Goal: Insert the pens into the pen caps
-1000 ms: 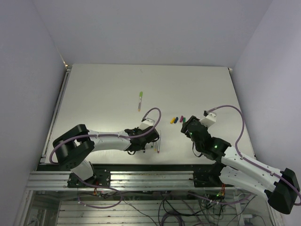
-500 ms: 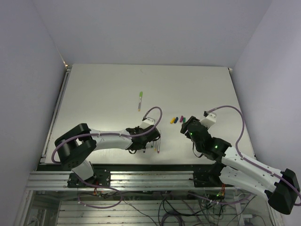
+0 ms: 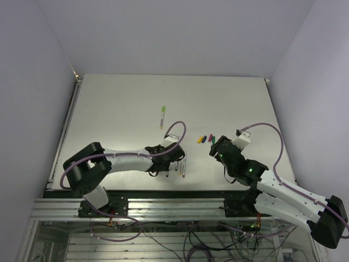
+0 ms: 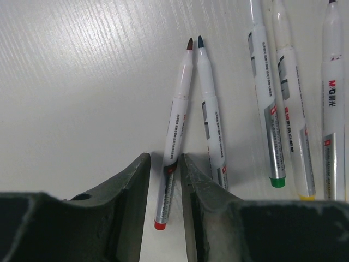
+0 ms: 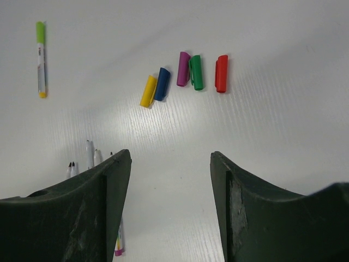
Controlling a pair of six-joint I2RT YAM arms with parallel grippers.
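Several uncapped white-grey pens point(image 4: 264, 109) lie side by side on the table. My left gripper point(image 4: 164, 158) is down over them, open, its jaws straddling the red-ended pen point(image 4: 180, 103), which lies flat with a small gap on its left side. A blue-tipped pen point(image 4: 210, 109) lies just outside the right finger. The pen caps lie in a row: yellow point(image 5: 148, 91), blue point(image 5: 161, 84), purple point(image 5: 184, 69), green point(image 5: 196, 72) and red point(image 5: 221, 73). My right gripper point(image 5: 170, 157) hovers open and empty just short of them. From above, the left gripper point(image 3: 173, 158) and right gripper point(image 3: 217, 147) flank the caps point(image 3: 206, 138).
One pen with a green cap on it point(image 3: 162, 116) lies apart, farther back on the table, also in the right wrist view as the capped pen point(image 5: 40, 59). The loose pens point(image 3: 181, 166) lie close to the table's near edge.
The left wrist has shifted slightly over the pens and its cable loop has moved with it. The right arm has barely moved.
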